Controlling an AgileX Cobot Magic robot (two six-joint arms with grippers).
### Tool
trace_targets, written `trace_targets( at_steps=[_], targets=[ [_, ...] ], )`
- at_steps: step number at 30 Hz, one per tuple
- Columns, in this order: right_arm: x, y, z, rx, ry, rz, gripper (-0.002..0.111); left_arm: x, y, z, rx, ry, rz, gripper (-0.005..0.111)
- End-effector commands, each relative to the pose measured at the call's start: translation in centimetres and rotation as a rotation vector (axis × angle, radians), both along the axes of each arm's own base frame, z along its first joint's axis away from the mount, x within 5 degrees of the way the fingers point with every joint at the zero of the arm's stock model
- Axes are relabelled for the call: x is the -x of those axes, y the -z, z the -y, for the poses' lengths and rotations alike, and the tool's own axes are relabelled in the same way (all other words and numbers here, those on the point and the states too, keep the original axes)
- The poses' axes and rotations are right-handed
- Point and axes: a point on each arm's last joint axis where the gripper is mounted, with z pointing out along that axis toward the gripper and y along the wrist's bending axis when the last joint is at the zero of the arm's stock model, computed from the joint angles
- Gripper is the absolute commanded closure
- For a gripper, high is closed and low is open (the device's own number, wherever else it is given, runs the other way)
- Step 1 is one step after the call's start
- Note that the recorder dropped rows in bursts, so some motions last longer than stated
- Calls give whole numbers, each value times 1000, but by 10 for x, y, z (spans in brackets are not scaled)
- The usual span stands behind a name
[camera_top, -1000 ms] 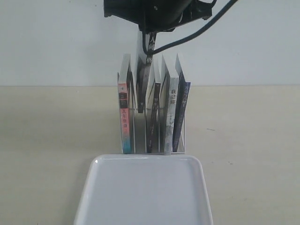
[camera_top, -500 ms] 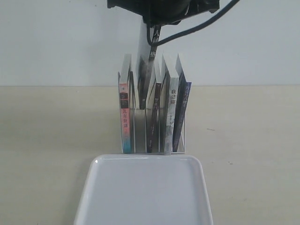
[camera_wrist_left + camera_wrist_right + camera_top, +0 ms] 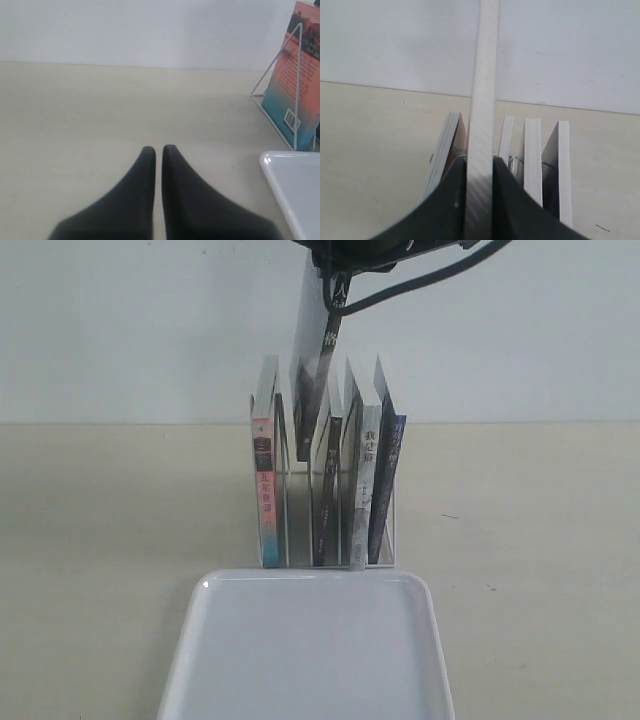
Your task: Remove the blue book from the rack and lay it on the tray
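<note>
Right gripper (image 3: 480, 162) clamped high; left gripper (image 3: 159, 150) closed.

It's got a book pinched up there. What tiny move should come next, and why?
Probably a short straight lift: the right end effector grips the blue book, but its lower end sits among the other books in the rack, so swinging toward the tray now might snag them.

Right gripper (image 3: 480, 164): two dark fingers (image 3: 451, 200) clamped on either side of a held book (image 3: 485, 75), only its pale page edge showing, upright. Beyond it, four standing books, page edges up: one leaning (image 3: 444, 150), reddish cover; three others (image 3: 532, 150) side by side. Beige table (image 3: 375, 150); white wall (image 3: 395, 40).
</note>
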Motion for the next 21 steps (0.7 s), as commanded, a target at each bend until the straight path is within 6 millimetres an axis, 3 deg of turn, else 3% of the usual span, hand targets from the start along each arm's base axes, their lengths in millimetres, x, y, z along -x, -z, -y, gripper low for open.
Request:
trace_targets(
  at_steps=[1, 21],
  targets=[
    [-2, -2, -1, 6, -7, 29, 108, 0, 1, 0, 9, 1, -3, 103],
    [-34, 74, -34, 68, 1, -110, 108, 0, 1, 0, 9, 1, -3, 103]
  ],
)
